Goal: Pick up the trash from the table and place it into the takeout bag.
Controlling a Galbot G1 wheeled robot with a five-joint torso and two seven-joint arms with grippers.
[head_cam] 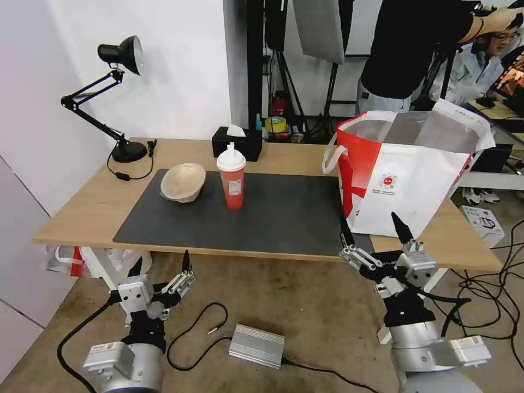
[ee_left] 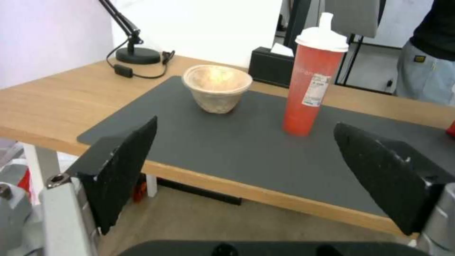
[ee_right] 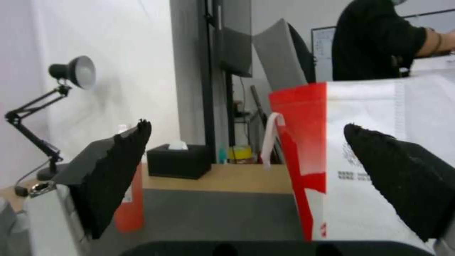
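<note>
table (head_cam: 98, 202) with mat (head_cam: 284, 218), bag (head_cam: 415, 185)

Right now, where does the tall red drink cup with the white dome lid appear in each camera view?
Head view: the tall red drink cup stands on the dark grey mat, right of the beige paper bowl.
Left wrist view: cup stands between the open fingers, further back.
Right wrist view: cup is mostly hidden behind one finger.
Shared landmark: black tissue box.

Wood-top table (head_cam: 98, 202), matt grey mat (head_cam: 284, 213); foil-lined takeout bag (head_cam: 415, 191).
</note>
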